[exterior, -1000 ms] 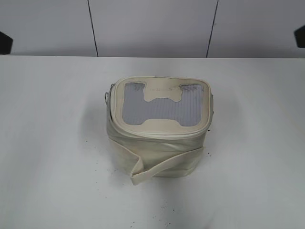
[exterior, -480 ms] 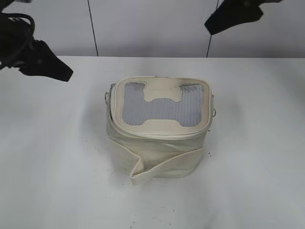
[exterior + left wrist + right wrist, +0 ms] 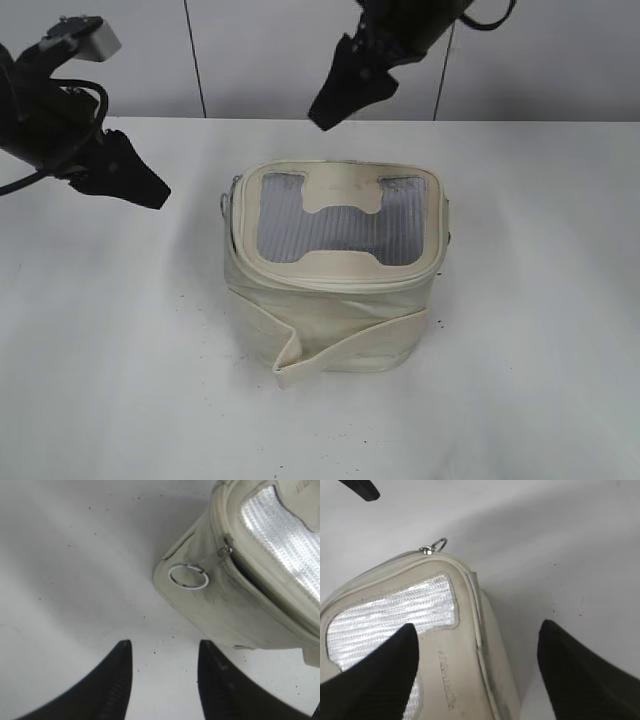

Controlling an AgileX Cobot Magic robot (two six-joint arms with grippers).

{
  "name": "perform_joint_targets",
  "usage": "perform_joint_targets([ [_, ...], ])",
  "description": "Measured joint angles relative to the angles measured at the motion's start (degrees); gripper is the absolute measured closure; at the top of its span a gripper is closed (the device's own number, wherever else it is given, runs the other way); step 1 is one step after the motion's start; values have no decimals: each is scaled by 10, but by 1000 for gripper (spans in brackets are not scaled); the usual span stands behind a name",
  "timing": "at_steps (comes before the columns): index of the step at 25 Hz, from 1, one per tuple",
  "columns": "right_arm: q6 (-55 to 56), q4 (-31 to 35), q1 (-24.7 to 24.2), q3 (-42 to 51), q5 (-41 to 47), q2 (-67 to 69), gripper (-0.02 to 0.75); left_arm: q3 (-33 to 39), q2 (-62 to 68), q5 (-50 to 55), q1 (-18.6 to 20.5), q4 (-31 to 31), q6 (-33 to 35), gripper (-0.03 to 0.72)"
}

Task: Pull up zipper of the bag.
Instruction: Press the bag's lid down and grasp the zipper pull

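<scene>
Cream bag mid-worktop, zipper ring pull on its left side, left gripper beside bag, jaws part open, right gripper above bag, jaws wide, both empty

We see the white counter carrying the cream bag upright near its centre; dark specks lie scattered around it.

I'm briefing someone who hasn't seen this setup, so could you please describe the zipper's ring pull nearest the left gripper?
On the white table stands one cream bag. On its side facing the left gripper, just below the lid seam, hangs a silver ring pull, the only round metal loop there.
</scene>
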Motion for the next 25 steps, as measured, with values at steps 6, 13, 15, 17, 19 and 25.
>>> perform_joint_targets([
  [6, 0, 6, 24, -25, -7, 69, 176, 0, 4, 3, -2, 1, 16, 301],
  [13, 0, 8, 25, -55, -12, 106, 234, 0, 4, -31, -33, 5, 26, 241],
  [15, 0, 9, 25, -56, -12, 107, 236, 0, 4, -44, -45, 19, 26, 239],
  [17, 0, 10, 25, -57, -12, 109, 236, 0, 4, -54, -54, 36, 26, 239],
  [19, 0, 12, 25, -57, -10, 117, 236, 0, 4, -63, -61, 46, 26, 239],
  [25, 1, 22, 25, -59, -9, 136, 254, 0, 4, -70, -67, 51, 26, 237],
])
